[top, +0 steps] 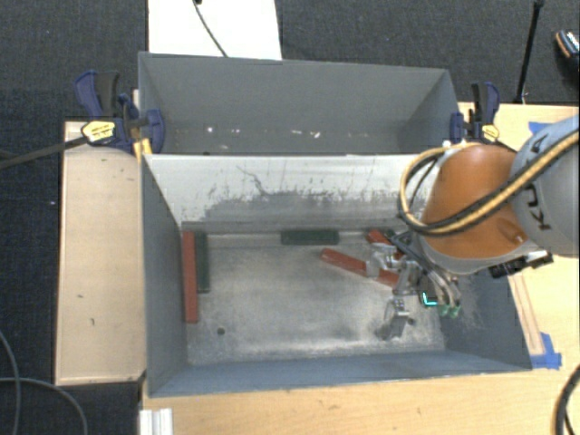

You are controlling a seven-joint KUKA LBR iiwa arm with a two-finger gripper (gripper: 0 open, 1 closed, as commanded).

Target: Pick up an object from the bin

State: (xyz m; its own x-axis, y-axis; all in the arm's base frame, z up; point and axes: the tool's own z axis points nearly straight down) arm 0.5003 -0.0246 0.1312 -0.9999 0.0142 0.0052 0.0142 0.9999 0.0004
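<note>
While the gripper (397, 323) sits low by the front-right corner of the bin (163, 270), opening I can't tell, the nearest red block (344, 262) lies just beside it, bare floor (290, 320) leftward.

The grey seven-joint arm (551, 184) comes in from the right of the camera view and bends downward at its wrist, which is wrapped in a rounded glossy orange cover (467, 211). Black and yellow cables (419, 181) loop around that cover. Below it, the grey metal two-finger gripper (397, 323) points down and slightly leftward, with a small cyan light (426, 299) glowing on its body.
</note>
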